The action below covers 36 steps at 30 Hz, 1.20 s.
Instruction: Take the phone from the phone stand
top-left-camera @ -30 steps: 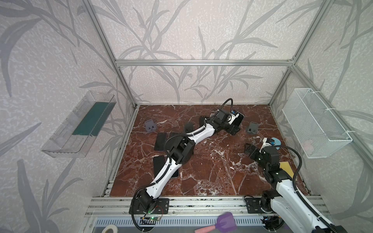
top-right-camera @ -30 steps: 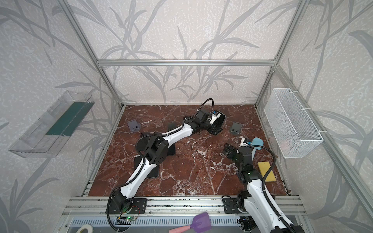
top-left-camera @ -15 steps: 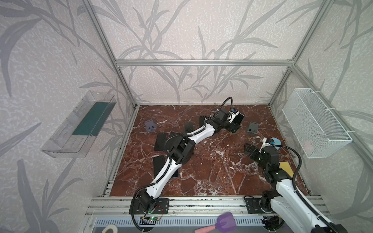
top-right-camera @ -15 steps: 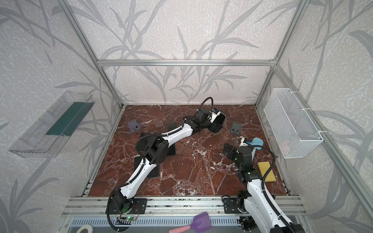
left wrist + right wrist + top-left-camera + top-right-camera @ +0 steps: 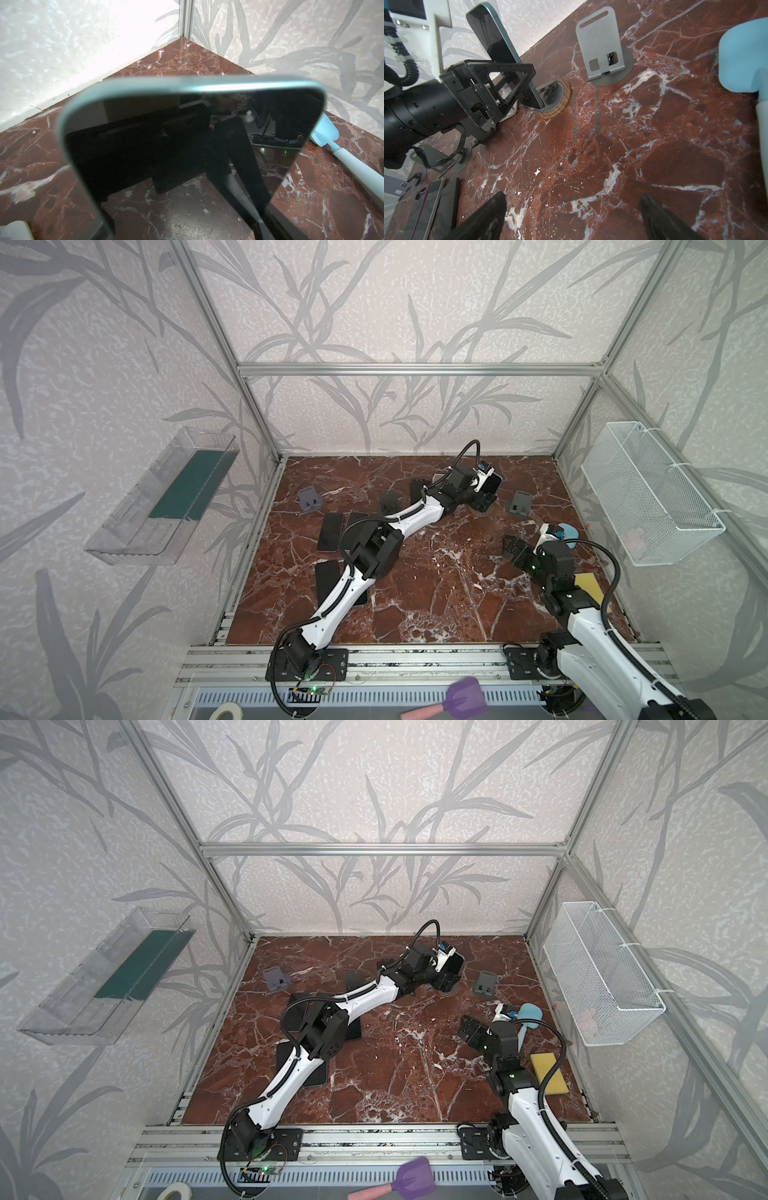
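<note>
Red marble worktop point(image 5: 415, 572). Right of centre toward the back in both top views, the left hand point(image 5: 483, 498) straddles the lower part of the phone point(image 5: 500, 45); I cannot tell if it clamps. The right hand point(image 5: 573, 196) hangs wide open. The phone's long axis tilts steeply, top edge uppermost, bottom edge in the wood-rimmed phone stand point(image 5: 562, 99).

Left arm point(image 5: 415, 516) outstretched, right claw point(image 5: 572, 196) agape

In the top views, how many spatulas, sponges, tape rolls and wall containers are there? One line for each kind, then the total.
Spatulas: 2 (light blue spatula, purple spatula)
Yellow sponge: 1
Tape roll: 1
Wall containers: 2 (clear tray, wire basket)
Total: 6
</note>
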Available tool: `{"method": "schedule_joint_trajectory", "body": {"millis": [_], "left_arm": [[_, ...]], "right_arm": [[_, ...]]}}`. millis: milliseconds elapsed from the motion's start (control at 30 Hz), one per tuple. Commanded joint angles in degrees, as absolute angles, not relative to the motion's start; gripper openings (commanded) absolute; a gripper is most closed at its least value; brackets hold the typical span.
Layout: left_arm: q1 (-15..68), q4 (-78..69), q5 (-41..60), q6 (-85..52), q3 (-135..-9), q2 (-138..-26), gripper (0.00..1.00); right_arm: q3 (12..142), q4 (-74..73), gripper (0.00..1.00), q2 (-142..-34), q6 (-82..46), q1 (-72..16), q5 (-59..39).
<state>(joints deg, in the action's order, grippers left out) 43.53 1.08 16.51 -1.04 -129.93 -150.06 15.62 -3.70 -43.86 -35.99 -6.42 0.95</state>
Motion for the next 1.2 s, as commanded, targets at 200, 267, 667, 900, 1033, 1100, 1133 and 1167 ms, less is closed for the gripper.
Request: {"method": "schedule_joint_trajectory", "body": {"millis": [200,267,667,900,1033,1100,1133,1167], "left_arm": [[43.86,0.99,15.90,0.25,-131.63,-152.26,0.91],[43.86,1.23,16.10,0.31,-131.99,-152.40,0.88],[43.99,2.58,16.09,0.34,-132.26,-151.76,0.74],[44.65,2.51,14.09,1.07,-130.02,-147.87,0.68],[44.81,1.87,13.89,1.51,-129.14,-146.45,0.66],[44.77,1.97,13.83,1.71,-128.94,-146.17,0.66],[44.76,2.03,13.94,1.77,-128.86,-145.97,0.66],[44.74,2.13,13.92,1.92,-128.72,-145.82,0.66]], "right_arm": [[14.69,-5.98,0.99,-44.22,-37.96,-6.24,0.13],[14.71,-5.99,0.99,-44.20,-37.93,-6.28,0.15],[14.70,-6.17,0.99,-44.38,-37.99,-6.25,0.09],[14.85,-6.15,0.99,-44.26,-38.04,-6.24,-0.05],[14.55,-6.47,0.98,-44.24,-38.09,-6.24,0.00],[14.44,-6.74,0.98,-44.34,-38.08,-6.24,-0.11],[14.38,-6.92,0.98,-44.38,-38.10,-6.25,-0.19],[14.33,-7.02,0.98,-44.43,-38.10,-6.24,-0.28]]}}
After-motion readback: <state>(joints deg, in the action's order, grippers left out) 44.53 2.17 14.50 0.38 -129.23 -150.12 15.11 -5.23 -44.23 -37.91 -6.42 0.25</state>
